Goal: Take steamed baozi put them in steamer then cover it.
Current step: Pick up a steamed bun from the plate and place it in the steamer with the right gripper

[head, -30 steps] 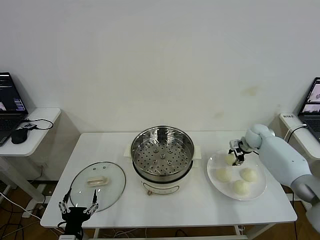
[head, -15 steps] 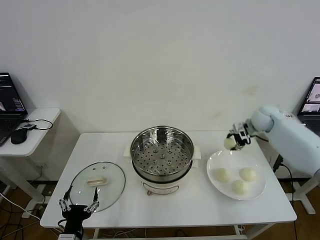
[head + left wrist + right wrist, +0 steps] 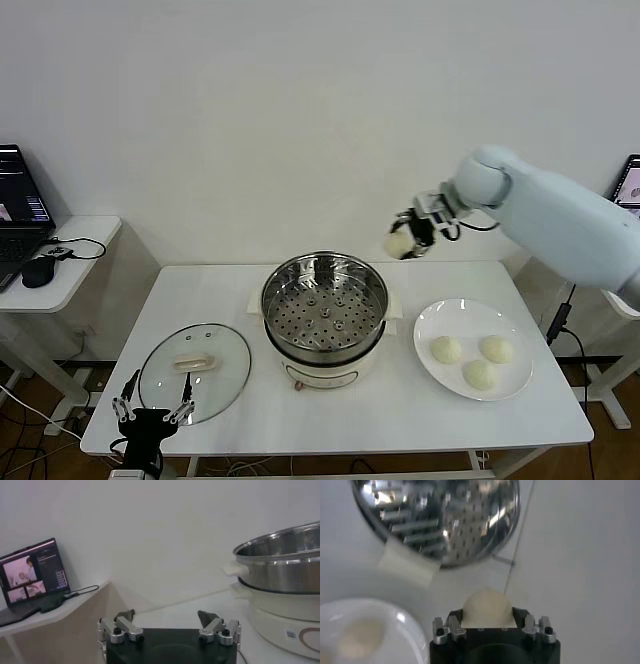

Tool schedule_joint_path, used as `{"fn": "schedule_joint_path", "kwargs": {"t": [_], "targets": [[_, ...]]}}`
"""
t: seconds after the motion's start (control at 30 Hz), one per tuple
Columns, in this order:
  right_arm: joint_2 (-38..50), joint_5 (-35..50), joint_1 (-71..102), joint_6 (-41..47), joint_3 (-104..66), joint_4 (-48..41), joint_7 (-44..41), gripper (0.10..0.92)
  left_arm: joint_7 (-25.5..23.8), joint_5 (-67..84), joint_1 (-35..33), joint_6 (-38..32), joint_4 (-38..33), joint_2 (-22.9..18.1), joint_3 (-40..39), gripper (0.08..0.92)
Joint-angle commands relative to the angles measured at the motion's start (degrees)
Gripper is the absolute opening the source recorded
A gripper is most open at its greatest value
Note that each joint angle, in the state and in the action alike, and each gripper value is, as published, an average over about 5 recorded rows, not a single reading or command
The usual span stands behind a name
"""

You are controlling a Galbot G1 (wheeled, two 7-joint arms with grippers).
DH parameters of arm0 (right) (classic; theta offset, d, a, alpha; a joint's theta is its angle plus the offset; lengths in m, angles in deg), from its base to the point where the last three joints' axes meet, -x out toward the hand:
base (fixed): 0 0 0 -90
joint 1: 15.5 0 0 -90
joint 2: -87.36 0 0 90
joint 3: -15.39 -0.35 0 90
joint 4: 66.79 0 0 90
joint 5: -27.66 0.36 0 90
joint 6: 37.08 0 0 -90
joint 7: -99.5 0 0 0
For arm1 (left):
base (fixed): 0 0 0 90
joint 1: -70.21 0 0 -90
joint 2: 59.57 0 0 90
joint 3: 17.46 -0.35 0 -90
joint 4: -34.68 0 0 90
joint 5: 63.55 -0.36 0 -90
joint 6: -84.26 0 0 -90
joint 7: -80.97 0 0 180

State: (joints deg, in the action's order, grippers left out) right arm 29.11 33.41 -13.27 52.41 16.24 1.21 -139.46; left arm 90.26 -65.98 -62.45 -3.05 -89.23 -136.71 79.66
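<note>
Baozi (image 3: 400,243), clamped in my right gripper's (image 3: 411,236) fingers, has risen off the plate (image 3: 515,385) toward the steamer (image 3: 325,305); lowering comes next. Left gripper (image 3: 152,414) waits near the bench's (image 3: 400,420) front edge, fingers apart.

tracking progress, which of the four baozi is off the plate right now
The baozi gripped in the right gripper, raised beside the steamer; the other three lie on the white plate.

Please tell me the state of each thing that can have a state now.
steamer: uncovered, tray empty
cover: lying on table, off the steamer
right gripper: shut on one baozi, in the air
plate: holds three baozi
left gripper: open, holding nothing
</note>
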Motion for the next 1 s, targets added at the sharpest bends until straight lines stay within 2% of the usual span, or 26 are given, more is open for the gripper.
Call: {"fn": "schedule_joint_path", "kwargs": {"t": [0.03,0.57,1.0], "targets": [[-8.9,3.9,-4.6,-3.4,6.6,0.3,0.7,0.644,0.0,0.0,-0.2,-0.1,-0.3,-0.1,0.2,0.823],[-18.3,-17.2,2.2,-21.8,10.7,-10.8,7.5,0.642,0.1,0.1,0.1,0.0,-0.4,-1.0,1.1,0.823],[-19.6,-23.7,4.2,-28.1,10.6,-14.8,9.9,0.645,0.0,0.5,0.8,0.0,0.6,-0.5,1.4,0.823]]}}
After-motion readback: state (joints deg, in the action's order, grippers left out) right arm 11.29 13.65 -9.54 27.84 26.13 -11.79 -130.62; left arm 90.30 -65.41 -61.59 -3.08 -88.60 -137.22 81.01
